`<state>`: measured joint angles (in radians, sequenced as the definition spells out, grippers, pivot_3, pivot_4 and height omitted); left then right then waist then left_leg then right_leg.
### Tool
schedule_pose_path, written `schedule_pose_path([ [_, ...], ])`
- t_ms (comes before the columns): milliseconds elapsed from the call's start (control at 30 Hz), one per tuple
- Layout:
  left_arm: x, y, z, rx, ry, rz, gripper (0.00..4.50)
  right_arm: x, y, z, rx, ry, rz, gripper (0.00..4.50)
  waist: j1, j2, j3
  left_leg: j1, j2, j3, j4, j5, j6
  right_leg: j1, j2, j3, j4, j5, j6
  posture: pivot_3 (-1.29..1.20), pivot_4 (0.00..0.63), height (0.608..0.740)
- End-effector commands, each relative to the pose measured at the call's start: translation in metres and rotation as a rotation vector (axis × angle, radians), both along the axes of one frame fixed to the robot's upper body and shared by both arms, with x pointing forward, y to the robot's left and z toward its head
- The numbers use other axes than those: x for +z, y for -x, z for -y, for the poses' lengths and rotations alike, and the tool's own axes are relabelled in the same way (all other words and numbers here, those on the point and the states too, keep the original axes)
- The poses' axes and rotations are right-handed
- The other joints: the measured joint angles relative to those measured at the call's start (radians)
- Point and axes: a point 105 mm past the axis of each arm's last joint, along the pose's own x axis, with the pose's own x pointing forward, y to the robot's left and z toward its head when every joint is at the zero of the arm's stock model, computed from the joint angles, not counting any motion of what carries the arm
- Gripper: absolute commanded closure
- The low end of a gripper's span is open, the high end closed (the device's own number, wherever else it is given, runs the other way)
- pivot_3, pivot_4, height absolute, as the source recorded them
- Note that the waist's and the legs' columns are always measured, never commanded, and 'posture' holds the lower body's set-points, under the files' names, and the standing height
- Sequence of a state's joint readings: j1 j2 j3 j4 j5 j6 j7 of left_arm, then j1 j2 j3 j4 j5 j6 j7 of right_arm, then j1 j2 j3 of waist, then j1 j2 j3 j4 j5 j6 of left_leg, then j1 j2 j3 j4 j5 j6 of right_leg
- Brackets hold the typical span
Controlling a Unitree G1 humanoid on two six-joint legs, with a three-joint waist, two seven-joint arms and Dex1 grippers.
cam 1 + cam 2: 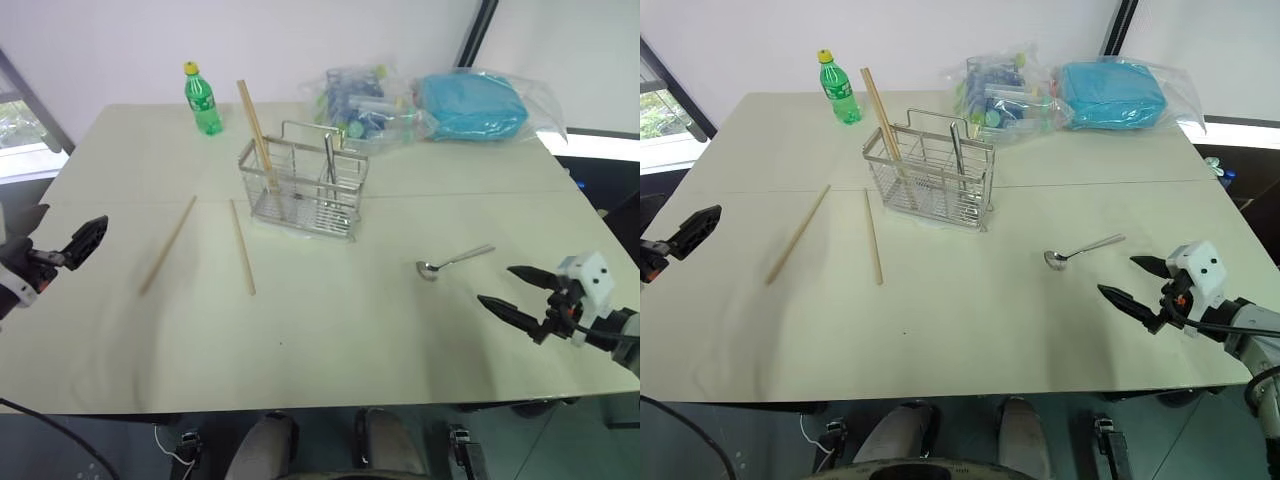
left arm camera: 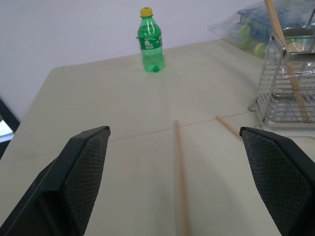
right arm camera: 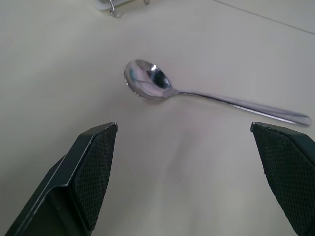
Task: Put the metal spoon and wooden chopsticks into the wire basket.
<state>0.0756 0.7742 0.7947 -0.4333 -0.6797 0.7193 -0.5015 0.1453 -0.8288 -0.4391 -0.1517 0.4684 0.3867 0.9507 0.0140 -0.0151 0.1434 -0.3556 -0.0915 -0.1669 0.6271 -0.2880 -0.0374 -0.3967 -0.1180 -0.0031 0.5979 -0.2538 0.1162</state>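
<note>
Both arms are reaching in over the table (image 1: pixel 330 330) edges. Left gripper (image 1: pixel 88 240) is hovering off the table's left edge, fingers spread wide, empty. Right gripper (image 1: pixel 515 290) is hanging low above the table's right side, fingers gaping, holding nothing.

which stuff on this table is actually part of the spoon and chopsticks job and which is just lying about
Part of the job:
- metal spoon, lying on the table
- two wooden chopsticks on the table
- two chopsticks already standing in the basket
- wire basket

Just lying about:
- green bottle
- clear bag of small items
- bagged blue item
</note>
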Motion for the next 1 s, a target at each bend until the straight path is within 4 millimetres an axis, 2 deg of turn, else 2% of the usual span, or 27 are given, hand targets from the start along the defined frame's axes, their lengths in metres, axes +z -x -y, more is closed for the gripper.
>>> schedule_pose_path([
  [33,0.012,0.004,0.005,-0.019,-0.055,0.045,0.06,0.006,-0.003,-0.001,0.004,-0.006,0.029,0.00,0.000,0.000,0.000,0.000,0.000,0.000,0.000,0.000,0.000,0.000,0.000,0.000,0.000,0.000,0.000,0.00,0.150,0.713],
  [433,0.013,0.004,0.001,0.005,-0.048,0.040,0.06,0.013,-0.012,-0.008,0.045,0.016,0.053,0.00,0.000,0.000,0.000,0.000,0.000,0.000,0.000,0.000,0.000,0.000,0.000,0.000,0.000,0.000,0.000,0.00,0.150,0.713],
  [600,0.016,0.002,0.009,-0.037,-0.042,0.027,0.06,0.019,-0.018,-0.022,0.136,0.058,0.069,0.00,0.000,0.000,0.000,0.000,0.000,0.000,0.000,0.000,0.000,0.000,0.000,0.000,0.000,0.000,0.000,0.00,0.150,0.713],
  [733,0.019,-0.001,0.034,-0.153,-0.047,-0.001,0.06,0.025,-0.030,-0.035,0.248,0.119,0.087,0.00,-0.002,0.000,0.000,0.000,0.000,0.000,0.000,0.000,0.000,0.000,0.000,0.000,0.000,0.000,0.000,0.00,0.150,0.713],
  [1000,0.015,0.008,0.115,-0.564,-0.097,-0.101,0.06,0.045,-0.078,-0.058,0.533,0.335,0.119,0.00,-0.010,0.002,0.002,0.001,0.000,0.002,0.000,0.000,0.000,0.000,0.001,0.000,0.000,0.001,0.000,0.00,0.150,0.713],
])
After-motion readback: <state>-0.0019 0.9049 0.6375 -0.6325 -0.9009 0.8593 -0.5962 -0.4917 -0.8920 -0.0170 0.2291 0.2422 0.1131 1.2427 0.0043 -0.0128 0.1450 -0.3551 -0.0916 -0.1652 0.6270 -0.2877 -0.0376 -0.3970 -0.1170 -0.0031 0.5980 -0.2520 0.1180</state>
